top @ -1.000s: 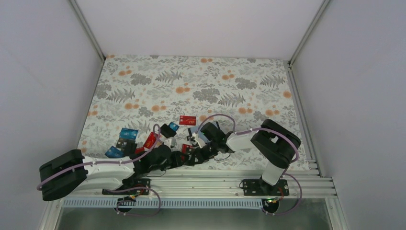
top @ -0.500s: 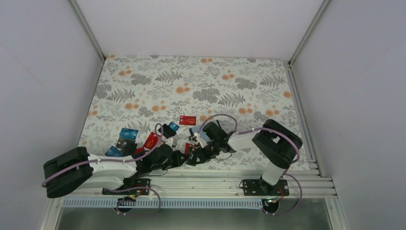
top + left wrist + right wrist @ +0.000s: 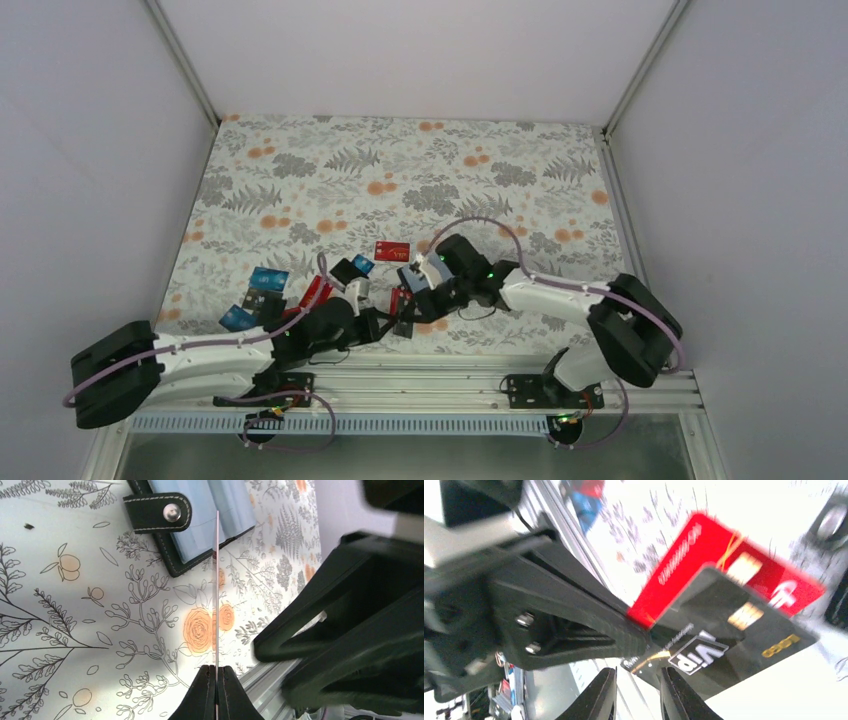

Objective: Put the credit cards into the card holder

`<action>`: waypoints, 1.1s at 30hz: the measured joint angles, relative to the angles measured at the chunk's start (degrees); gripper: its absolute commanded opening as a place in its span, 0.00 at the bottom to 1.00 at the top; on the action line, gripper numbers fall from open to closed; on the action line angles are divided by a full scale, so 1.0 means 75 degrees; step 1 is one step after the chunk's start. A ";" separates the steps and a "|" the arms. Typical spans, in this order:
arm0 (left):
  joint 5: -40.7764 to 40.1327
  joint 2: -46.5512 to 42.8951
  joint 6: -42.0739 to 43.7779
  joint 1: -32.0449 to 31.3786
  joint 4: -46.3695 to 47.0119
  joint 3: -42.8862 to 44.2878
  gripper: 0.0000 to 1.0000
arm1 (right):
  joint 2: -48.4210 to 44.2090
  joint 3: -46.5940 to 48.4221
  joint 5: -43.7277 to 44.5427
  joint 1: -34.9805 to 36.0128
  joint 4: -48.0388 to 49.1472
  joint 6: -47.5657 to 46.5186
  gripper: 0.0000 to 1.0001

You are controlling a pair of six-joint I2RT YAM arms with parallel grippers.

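My left gripper [image 3: 217,672] is shut on thin credit cards seen edge-on [image 3: 218,595], held upright just above the cloth. In the right wrist view these are a red card [image 3: 704,565] and a black VIP card [image 3: 729,635] lying against it. My right gripper [image 3: 638,671] stands open, and the black card's corner sits just beyond its fingertips. The card holder [image 3: 200,525] lies open past the cards, grey-blue inside, its snap strap [image 3: 157,512] folded over. From above, both grippers meet near the front middle, the left [image 3: 392,322] and the right [image 3: 412,298].
Loose cards lie on the floral cloth: a red one [image 3: 392,251], two blue ones [image 3: 267,279] [image 3: 238,318], another red [image 3: 313,293] and a black-and-blue pair [image 3: 352,270]. The metal rail [image 3: 440,375] runs along the near edge.
The left gripper has closed on the cards. The right gripper's fingers have parted, and the right arm has stretched out and shifted toward the back.
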 measured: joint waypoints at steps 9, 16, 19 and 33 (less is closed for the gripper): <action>-0.0437 -0.1804 0.0347 -0.0006 -0.1396 0.0035 0.02 | -0.1020 0.0705 0.0064 -0.0883 -0.0752 -0.0370 0.40; -0.1081 -0.3121 0.0664 0.0134 -0.2675 0.0737 0.02 | -0.1105 0.0705 -0.0064 -0.1687 -0.0877 -0.0356 0.45; -0.1311 -0.3541 0.0769 0.0233 -0.2871 0.1008 0.02 | -0.1110 0.0699 -0.0332 -0.1836 -0.0673 -0.0198 0.45; -0.1460 -0.3188 0.1262 0.0481 -0.2722 0.1786 0.02 | -0.1614 0.0833 -0.1658 -0.1877 0.0248 0.0172 0.44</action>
